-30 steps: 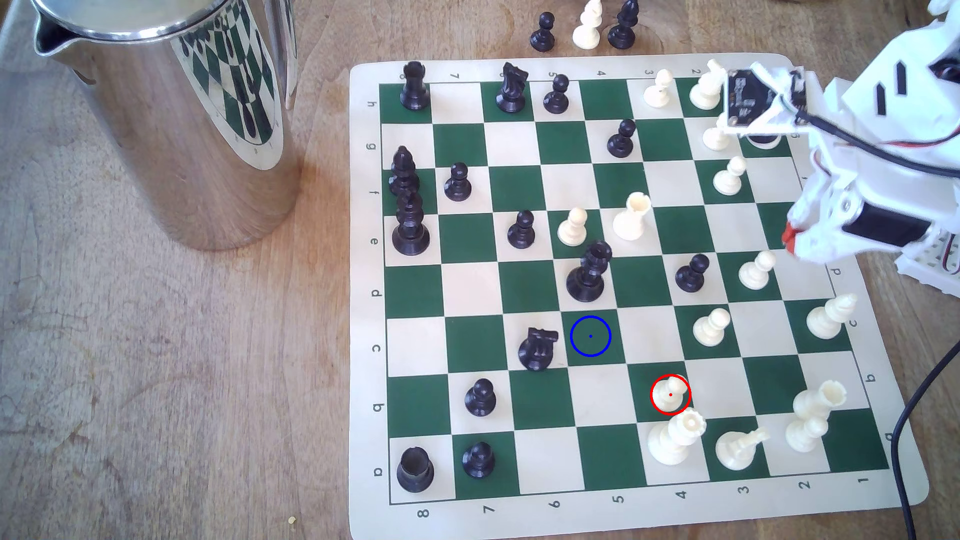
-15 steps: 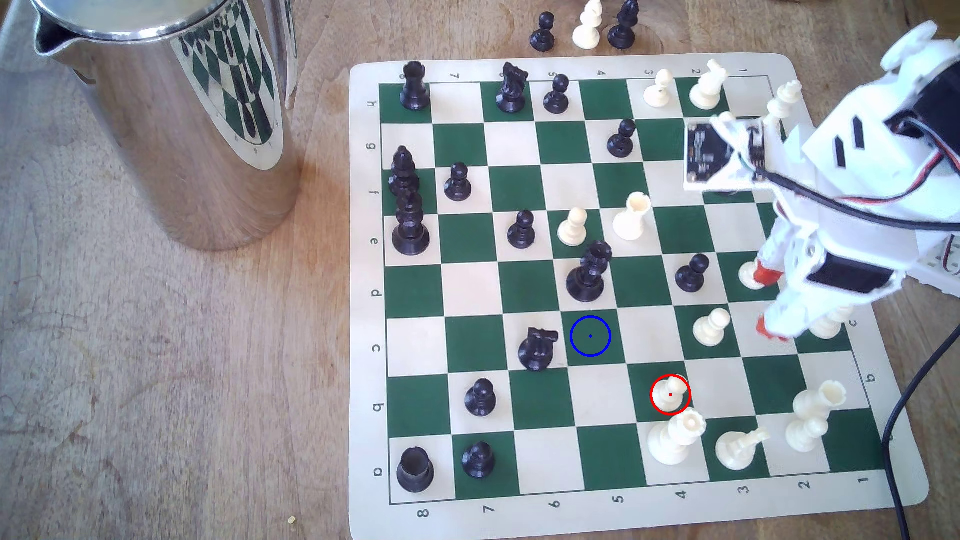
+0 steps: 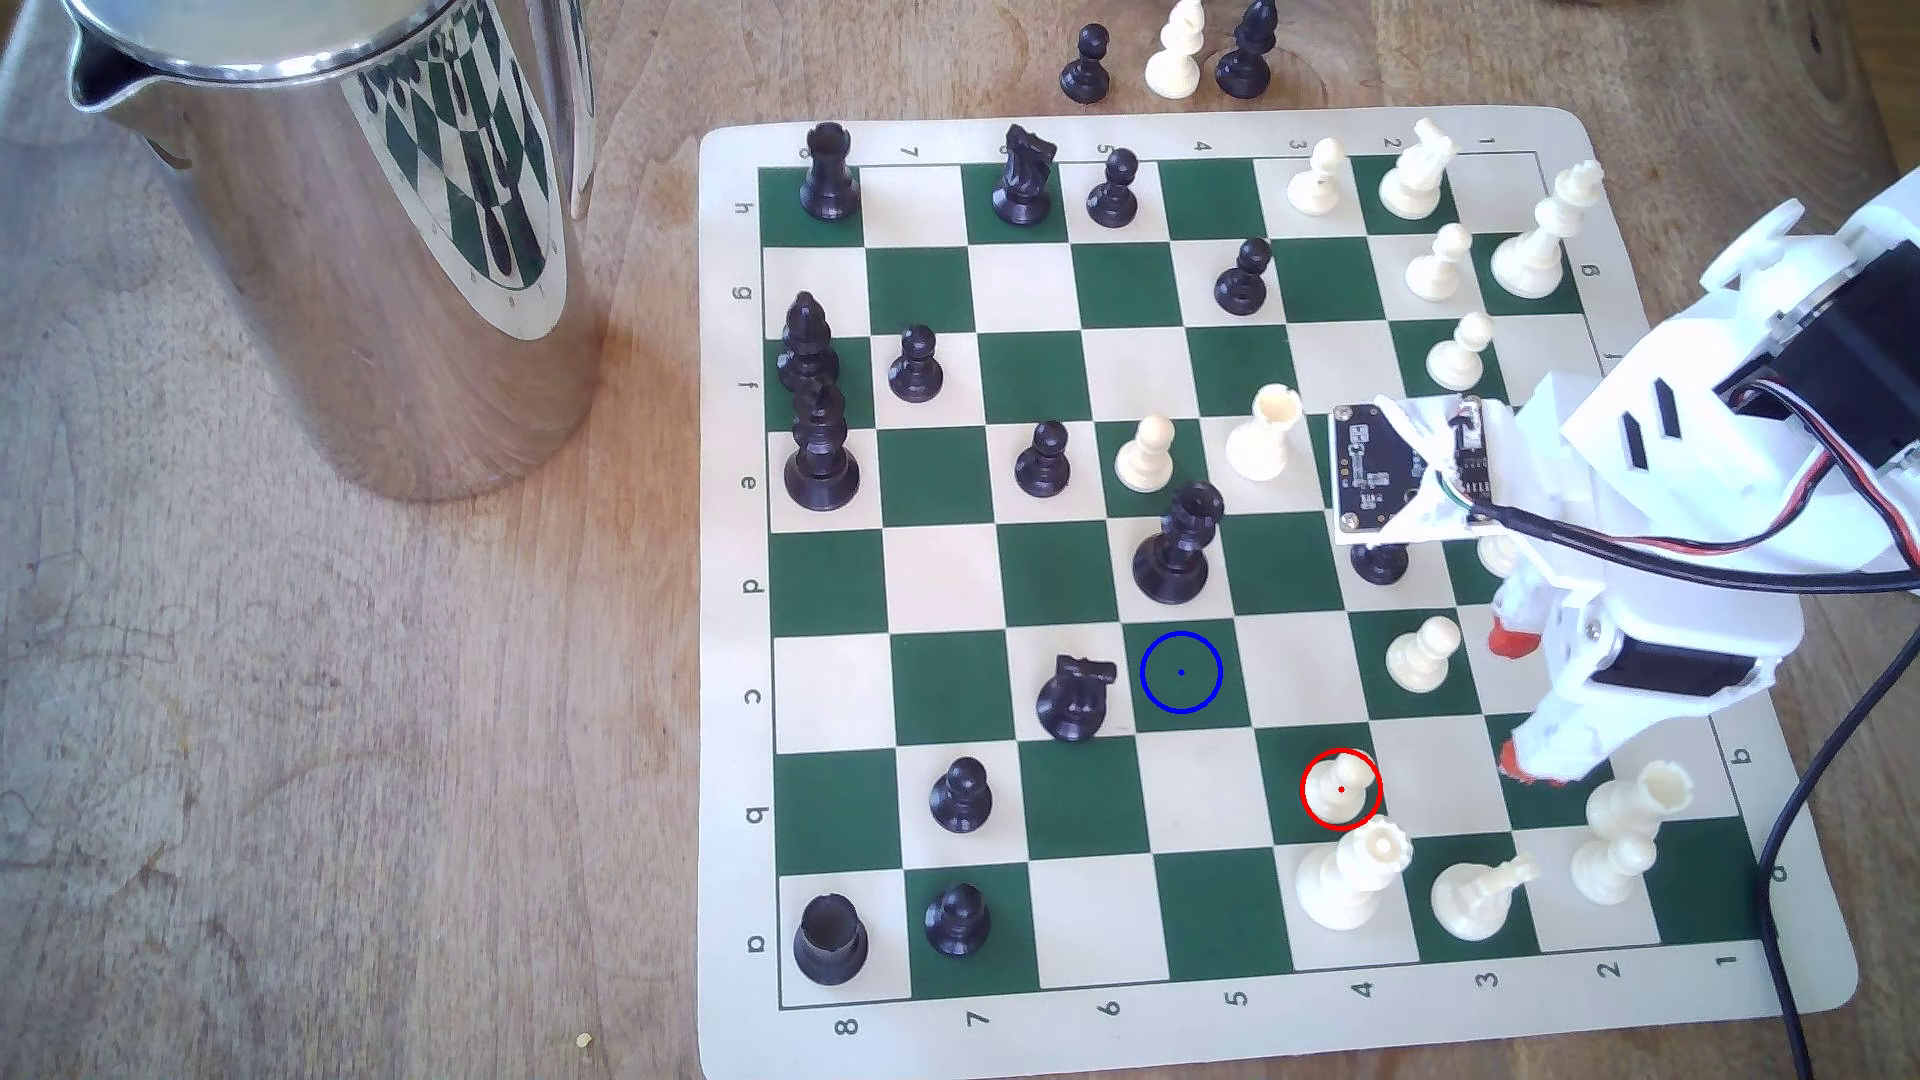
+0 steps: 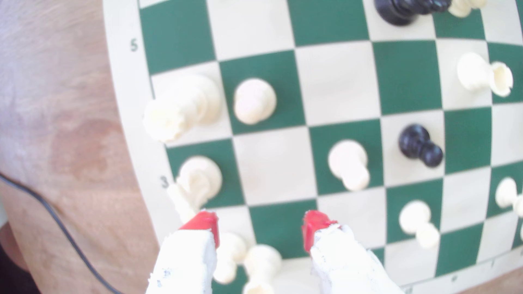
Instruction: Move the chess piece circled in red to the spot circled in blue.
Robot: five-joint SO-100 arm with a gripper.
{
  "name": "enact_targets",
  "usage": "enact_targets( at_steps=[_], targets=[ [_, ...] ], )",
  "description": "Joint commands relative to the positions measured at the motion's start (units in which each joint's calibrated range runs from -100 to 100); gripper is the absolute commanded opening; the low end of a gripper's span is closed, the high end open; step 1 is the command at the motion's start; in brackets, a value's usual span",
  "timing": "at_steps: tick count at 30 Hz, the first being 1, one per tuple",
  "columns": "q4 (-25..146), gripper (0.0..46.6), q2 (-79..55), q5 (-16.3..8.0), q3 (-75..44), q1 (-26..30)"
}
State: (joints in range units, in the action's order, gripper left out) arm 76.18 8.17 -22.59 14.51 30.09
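Cream-white pawn [image 3: 1340,786], ball head, wide round base, upright, red-ringed, dark green square

We see a wooden table [image 3: 312,779] with a worn, pale brown surface. On it lies a flat chess mat [image 3: 1662,177], cream with green squares, toward the exterior view's right. A tall shiny metal jug [image 3: 343,239] stands on the wood at the exterior view's left, well apart from the mat. Above the mat's top edge, three chess pieces stand directly on the table: a black pawn [image 3: 1087,64], a cream piece [image 3: 1176,52] and a taller black piece [image 3: 1245,52]. A black cable [image 3: 1792,831] runs over the mat's right edge. A small crumb [image 3: 584,1040] lies near the bottom.
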Motion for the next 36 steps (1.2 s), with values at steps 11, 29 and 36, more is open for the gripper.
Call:
enact_targets(
  at_steps=[11,29,36],
  targets=[
    [-9.4,16.0,-1.9,-0.2,4.5,-0.5],
    [-14.6,17.5,-7.3,0.6,4.1,-3.0],
    [-16.3,18.1,-8.3,0.8,4.2,-3.8]
  ],
)
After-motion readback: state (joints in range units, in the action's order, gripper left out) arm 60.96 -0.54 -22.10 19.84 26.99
